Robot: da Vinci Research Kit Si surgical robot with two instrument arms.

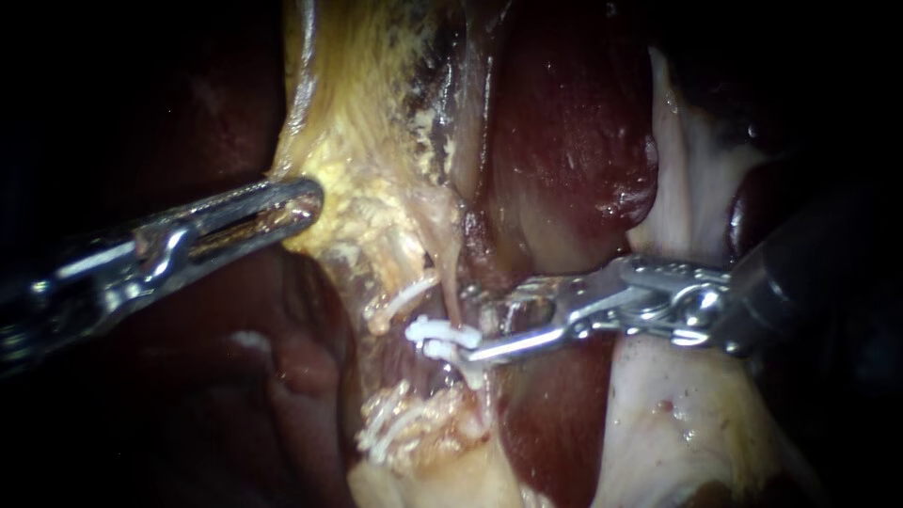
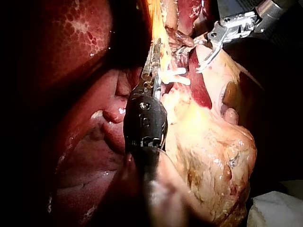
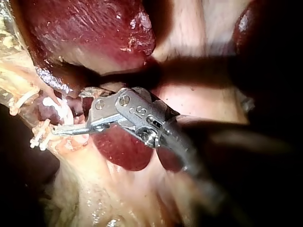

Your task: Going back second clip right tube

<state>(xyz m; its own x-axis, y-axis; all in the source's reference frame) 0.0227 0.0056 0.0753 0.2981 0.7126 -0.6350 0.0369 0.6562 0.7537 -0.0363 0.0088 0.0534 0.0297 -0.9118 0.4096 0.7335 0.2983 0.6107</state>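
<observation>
Right instrument (image 1: pixel 470 329) jaws wide, tips just beside 2 white clips (image 1: pixel 438 336) on right tube (image 1: pixel 451 282). Tube likely soft, slippery, tears easily; take hold beside clips, never on them. Left instrument (image 1: pixel 308 200) jaws pinching yellow fatty tissue (image 1: pixel 376 221).

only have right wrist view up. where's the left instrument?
Observer: Endoscope view: the left instrument sits well apart from the right instrument, its jaws shut on yellow tissue.
Operator: both right jaws clear?
Observer: Endoscope view shows a gap between them with nothing gripped. A white clip lies right at their tips; I cannot tell if it touches.
Operator: what's beside the left one?
Observer: Left wrist view: mottled liver on one side, the yellow tissue on the other.
</observation>
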